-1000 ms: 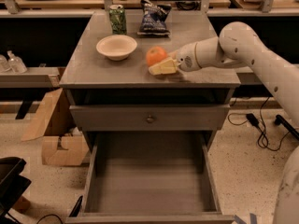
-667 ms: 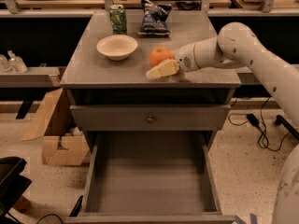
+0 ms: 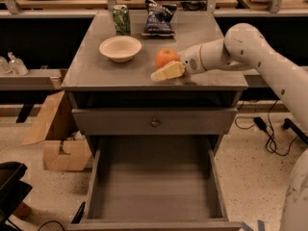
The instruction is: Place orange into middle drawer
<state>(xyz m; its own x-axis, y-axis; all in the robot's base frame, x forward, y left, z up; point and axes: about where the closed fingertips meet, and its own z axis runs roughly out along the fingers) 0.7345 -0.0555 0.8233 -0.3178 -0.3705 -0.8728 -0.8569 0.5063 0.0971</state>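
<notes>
Presently, gripper (image 3: 163, 67): low on the surface (image 3: 96, 73), right of centre, reaching in from the right on a nearly level arm (image 3: 250, 47) and set close against the near side of the orange (image 3: 166, 57).
Jaws: they stand wide open, but I cannot tell whether they are closing, because the fruit hides the far side.
Orange: resting on the surface at the gripper, just right of the cream bowl (image 3: 120, 47) and apart from it.
Why the level approach: a round fruit rolls, so coming in sideways at its widest part probably gives the surest hold.
Middle drawer (image 3: 154, 189): pulled well out below the surface with its floor bare, so it can take the fruit from above.
Upper drawer front (image 3: 154, 122): shut, which leaves the way down to the open drawer unblocked.
Back of surface: the green can (image 3: 121, 19) and the chip bag (image 3: 159, 19) stand well apart from the orange, so a lift has room.
Step, as I judge it: securing the fruit. The carry forward and the lowering are not yet done.
Risk: a light nudge could roll the orange toward the bowl.
</notes>
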